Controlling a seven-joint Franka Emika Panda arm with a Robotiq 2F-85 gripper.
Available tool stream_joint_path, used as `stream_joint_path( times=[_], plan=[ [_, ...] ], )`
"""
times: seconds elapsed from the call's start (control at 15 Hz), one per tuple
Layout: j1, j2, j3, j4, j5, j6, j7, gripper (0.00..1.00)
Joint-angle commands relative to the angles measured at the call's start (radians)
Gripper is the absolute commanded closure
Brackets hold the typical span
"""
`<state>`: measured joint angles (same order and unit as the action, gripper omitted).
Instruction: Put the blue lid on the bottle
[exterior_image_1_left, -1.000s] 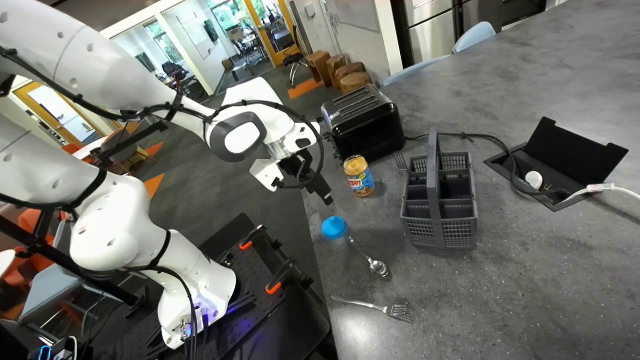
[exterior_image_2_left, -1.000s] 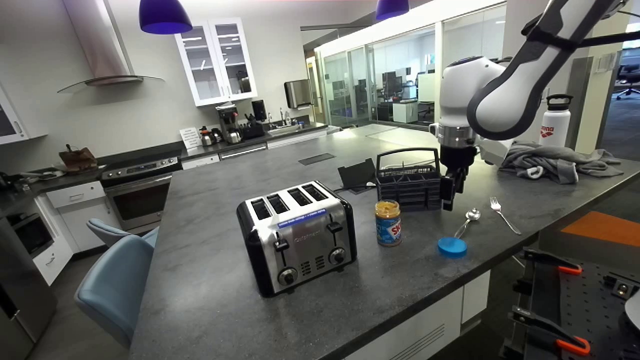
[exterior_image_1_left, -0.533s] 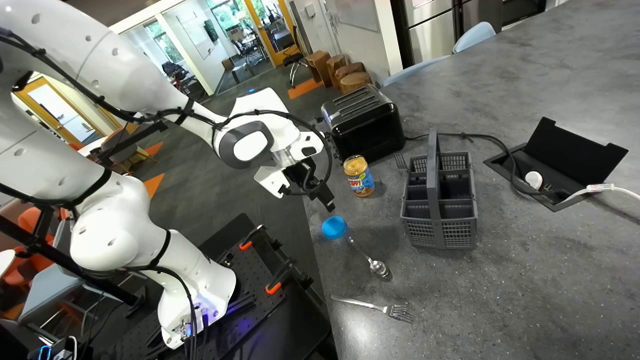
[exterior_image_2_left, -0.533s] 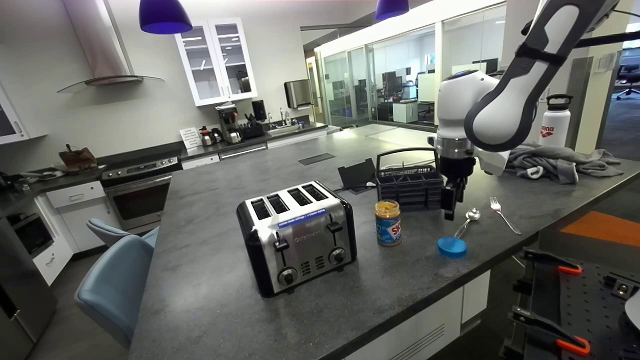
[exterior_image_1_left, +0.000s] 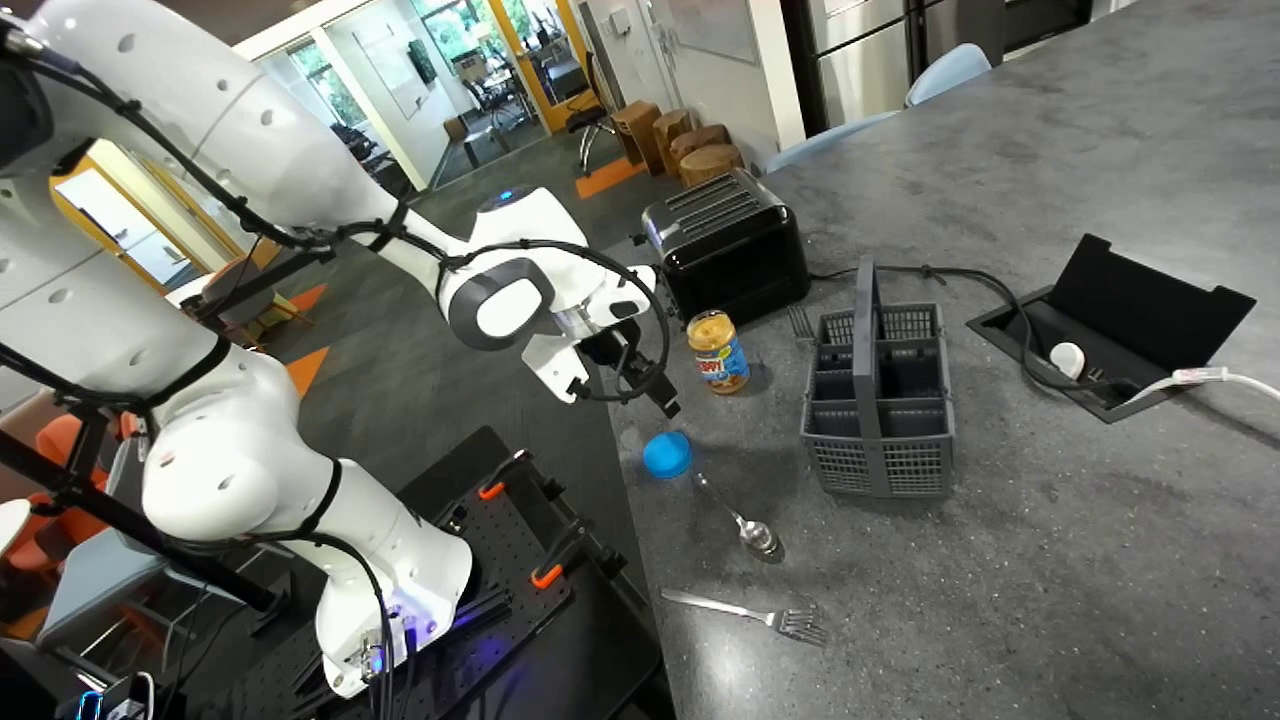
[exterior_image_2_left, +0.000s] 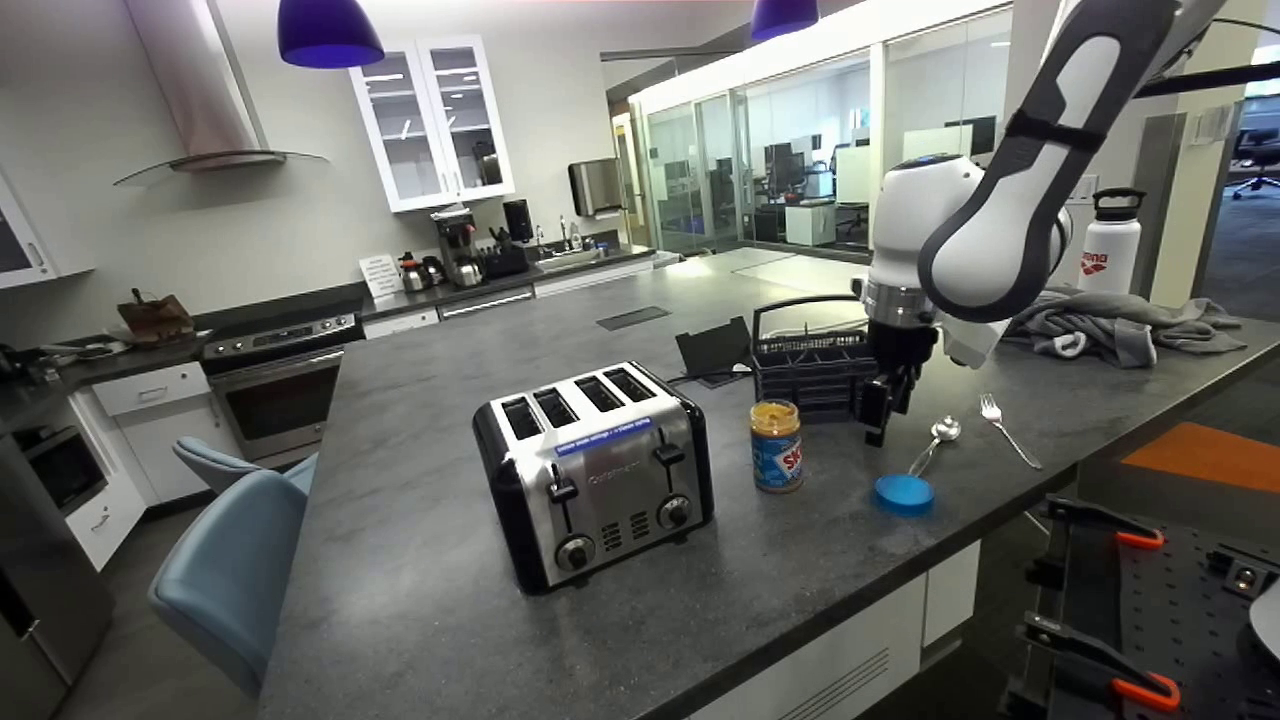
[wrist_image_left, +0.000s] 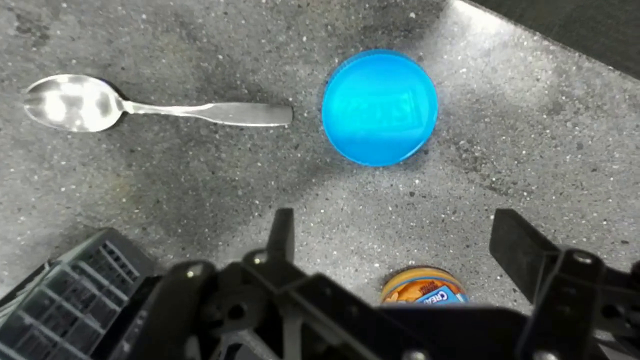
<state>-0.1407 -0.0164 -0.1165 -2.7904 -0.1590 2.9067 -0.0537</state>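
My black two-fingered hand (wrist_image_left: 392, 232) hangs released, fingers (wrist_image_left: 517, 245) wide apart, over speckled grey surface (wrist_image_left: 530, 150). Flat round blue plastic lid (wrist_image_left: 380, 107) lies beside silver metal spoon (wrist_image_left: 245, 114); short orange-yellow, blue-labelled bottle (exterior_image_2_left: 776, 452) stands upright nearby.

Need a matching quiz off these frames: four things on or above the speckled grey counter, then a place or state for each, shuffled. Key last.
Things
1. flat round bright blue plastic lid
2. short cylindrical blue-labelled bottle
3. dark grey lattice-sided plastic basket
4. black two-fingered tool

Place or state
A. upright, uncapped, orange-yellow contents showing
B. jaws apart, gripping nothing
C. flat on the speckled grey counter, just off the handle end of a silver metal spoon
D. divided into several compartments

Pairs: 1-C, 2-A, 3-D, 4-B
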Motion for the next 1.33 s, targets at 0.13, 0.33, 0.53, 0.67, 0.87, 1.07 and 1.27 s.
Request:
stream_joint_path(
  times=[0.13,0.33,0.53,0.67,0.87,1.07,1.27],
  plan=[
    [0.031,0.052,0.024,0.002,0.249,0.016,-0.103,0.00],
    [0.024,0.056,0.005,0.003,0.199,0.000,-0.034,0.00],
    [0.024,0.063,-0.021,0.004,0.113,-0.035,0.048,0.00],
    [0.024,0.069,-0.033,0.005,0.076,-0.043,0.084,0.00],
    [0.025,0.099,-0.028,0.003,0.107,-0.023,0.070,0.00],
    [0.026,0.130,-0.023,0.003,0.121,-0.017,0.063,0.00],
    [0.032,0.159,-0.037,0.003,0.098,-0.003,0.085,0.00]
  ],
)
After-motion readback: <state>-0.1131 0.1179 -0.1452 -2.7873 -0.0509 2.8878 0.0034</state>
